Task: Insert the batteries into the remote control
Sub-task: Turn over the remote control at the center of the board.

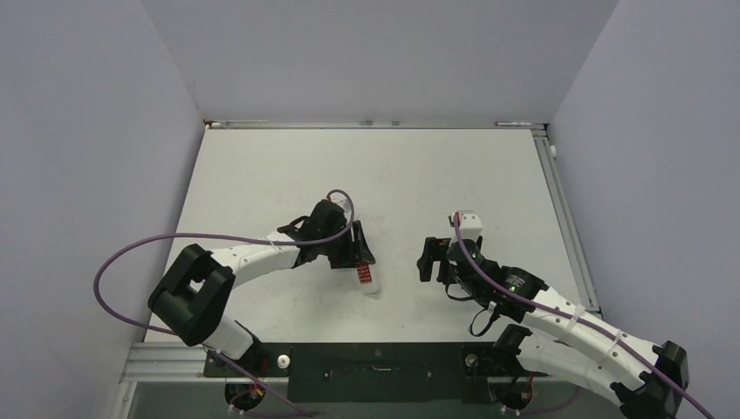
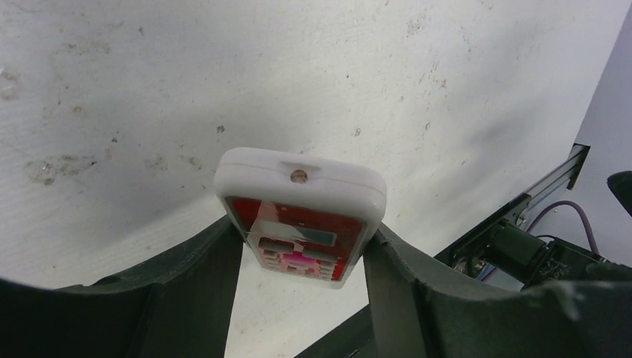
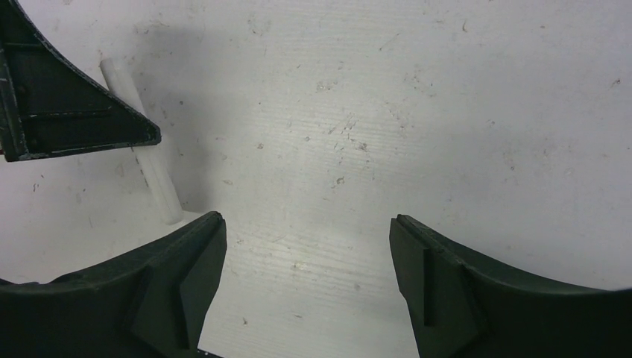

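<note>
Fingers on the left [image 2: 201,291] pinch the remote control [image 2: 298,216]; right fingers [image 3: 179,283] spread wide.

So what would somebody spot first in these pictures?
The white remote with its red button face, pinched in the left claw near the middle of the table. Across from it, the right claw hangs wide open above the table, holding nothing.
</note>
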`<state>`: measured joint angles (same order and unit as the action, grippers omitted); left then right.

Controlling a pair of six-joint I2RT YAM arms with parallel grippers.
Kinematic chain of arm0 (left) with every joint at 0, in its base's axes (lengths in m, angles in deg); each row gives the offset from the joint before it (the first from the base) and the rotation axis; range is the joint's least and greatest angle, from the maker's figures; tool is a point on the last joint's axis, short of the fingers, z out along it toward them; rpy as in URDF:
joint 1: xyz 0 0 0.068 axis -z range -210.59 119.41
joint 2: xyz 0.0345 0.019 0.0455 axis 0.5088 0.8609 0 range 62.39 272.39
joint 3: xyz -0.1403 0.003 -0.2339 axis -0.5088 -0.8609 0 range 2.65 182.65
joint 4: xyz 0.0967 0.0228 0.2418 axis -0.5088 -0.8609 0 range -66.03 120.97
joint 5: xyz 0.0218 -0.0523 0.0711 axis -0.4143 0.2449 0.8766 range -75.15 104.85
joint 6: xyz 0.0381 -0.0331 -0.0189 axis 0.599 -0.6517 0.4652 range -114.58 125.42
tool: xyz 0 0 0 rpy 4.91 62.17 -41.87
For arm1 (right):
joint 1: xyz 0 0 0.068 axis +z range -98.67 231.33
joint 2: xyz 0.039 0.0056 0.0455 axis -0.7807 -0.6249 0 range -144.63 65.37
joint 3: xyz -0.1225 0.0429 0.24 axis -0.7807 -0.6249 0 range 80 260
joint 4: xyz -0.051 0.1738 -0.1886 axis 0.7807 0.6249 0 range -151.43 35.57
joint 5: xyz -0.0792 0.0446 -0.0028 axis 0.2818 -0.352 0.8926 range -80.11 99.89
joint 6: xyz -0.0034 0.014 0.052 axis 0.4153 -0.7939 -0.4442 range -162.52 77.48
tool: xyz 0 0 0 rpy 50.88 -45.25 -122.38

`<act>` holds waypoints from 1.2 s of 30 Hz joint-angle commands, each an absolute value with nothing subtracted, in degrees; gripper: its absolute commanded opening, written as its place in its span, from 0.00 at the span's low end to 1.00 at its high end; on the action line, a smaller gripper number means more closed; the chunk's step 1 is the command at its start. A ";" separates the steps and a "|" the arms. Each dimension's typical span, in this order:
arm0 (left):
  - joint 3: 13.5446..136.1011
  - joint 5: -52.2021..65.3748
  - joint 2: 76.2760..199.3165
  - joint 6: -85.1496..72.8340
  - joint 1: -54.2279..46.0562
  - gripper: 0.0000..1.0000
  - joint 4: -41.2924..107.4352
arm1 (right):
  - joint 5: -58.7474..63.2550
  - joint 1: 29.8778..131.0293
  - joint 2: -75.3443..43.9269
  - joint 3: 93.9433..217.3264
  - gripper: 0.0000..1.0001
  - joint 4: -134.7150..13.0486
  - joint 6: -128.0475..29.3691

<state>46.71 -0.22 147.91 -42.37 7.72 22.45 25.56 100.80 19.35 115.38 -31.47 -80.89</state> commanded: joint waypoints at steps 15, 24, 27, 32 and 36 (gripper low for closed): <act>53.72 4.05 155.53 -40.22 10.18 0.60 18.23 | 29.83 100.49 17.51 115.99 0.81 -34.23 -79.22; 53.45 3.52 151.23 -40.02 10.46 0.82 18.36 | 31.51 100.54 20.23 118.01 0.82 -32.32 -77.84; 53.45 3.49 148.17 -39.23 10.41 0.89 17.98 | 32.62 100.50 21.14 119.29 0.82 -31.57 -77.83; 53.80 5.22 142.18 -36.99 10.44 0.91 15.30 | 34.87 100.49 20.86 121.95 0.82 -29.42 -77.80; 54.09 8.06 136.57 -34.93 10.36 0.96 11.91 | 37.37 100.50 21.49 124.25 0.82 -27.96 -77.14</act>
